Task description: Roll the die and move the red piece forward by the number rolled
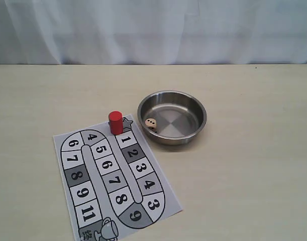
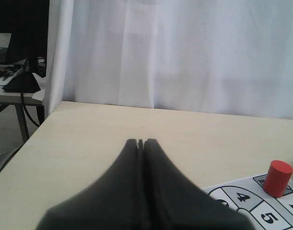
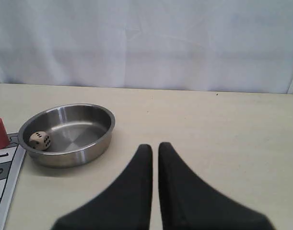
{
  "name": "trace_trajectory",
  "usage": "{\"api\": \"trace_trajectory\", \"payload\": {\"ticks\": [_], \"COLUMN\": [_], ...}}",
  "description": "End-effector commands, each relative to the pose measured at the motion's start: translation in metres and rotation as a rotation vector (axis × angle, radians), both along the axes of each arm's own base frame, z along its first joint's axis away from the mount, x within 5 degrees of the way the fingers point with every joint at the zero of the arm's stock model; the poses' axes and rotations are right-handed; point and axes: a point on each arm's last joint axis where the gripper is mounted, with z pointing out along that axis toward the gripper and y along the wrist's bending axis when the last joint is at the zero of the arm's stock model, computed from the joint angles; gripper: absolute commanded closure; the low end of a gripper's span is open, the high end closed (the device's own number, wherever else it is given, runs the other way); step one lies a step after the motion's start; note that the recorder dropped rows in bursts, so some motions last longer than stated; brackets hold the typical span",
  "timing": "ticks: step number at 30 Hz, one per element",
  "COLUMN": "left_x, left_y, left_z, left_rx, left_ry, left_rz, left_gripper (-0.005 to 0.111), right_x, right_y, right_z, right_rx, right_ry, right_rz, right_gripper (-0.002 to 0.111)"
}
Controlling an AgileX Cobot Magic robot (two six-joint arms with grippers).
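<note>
The pale die [image 1: 150, 123] lies inside the steel bowl [image 1: 173, 138], against its left wall, and the right wrist view shows the die [image 3: 40, 140] there too. The red piece [image 1: 115, 122] stands upright on the star square at the board's far end, just beyond the square marked 1. It also shows in the left wrist view as the red piece [image 2: 278, 178]. My left gripper [image 2: 140, 141] is shut and empty over bare table, well short of the piece. My right gripper [image 3: 155, 145] has its fingers nearly touching, holding nothing, a short way from the bowl [image 3: 64, 158]. Neither gripper appears in the exterior view.
The printed game board [image 1: 143, 201] lies flat and skewed on the pale table, with its numbered track running toward the near edge. The bowl sits just right of the board's far end. A white curtain [image 1: 153, 30] closes off the back.
</note>
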Motion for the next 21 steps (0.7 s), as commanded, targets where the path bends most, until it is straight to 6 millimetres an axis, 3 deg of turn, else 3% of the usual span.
{"api": "trace_trajectory", "payload": {"ticks": [1,14,21], "left_x": [0.0,0.0,0.0], "left_y": [0.0,0.0,0.0], "left_z": [0.003,0.003,0.003], "left_rx": [-0.005,-0.005,-0.005], "left_ry": [-0.014,-0.014,-0.014], "left_rz": [-0.007,-0.007,-0.007], "left_gripper": [0.107,0.107,0.107], "right_x": [0.0,0.0,-0.001], "right_y": [0.0,0.0,0.0], "right_z": [0.0,0.001,0.028], "right_rx": [-0.009,-0.007,0.116], "right_ry": [-0.001,-0.019,-0.303], "right_rz": [-0.002,-0.002,0.0], "right_gripper": [0.104,0.104,0.104]}}
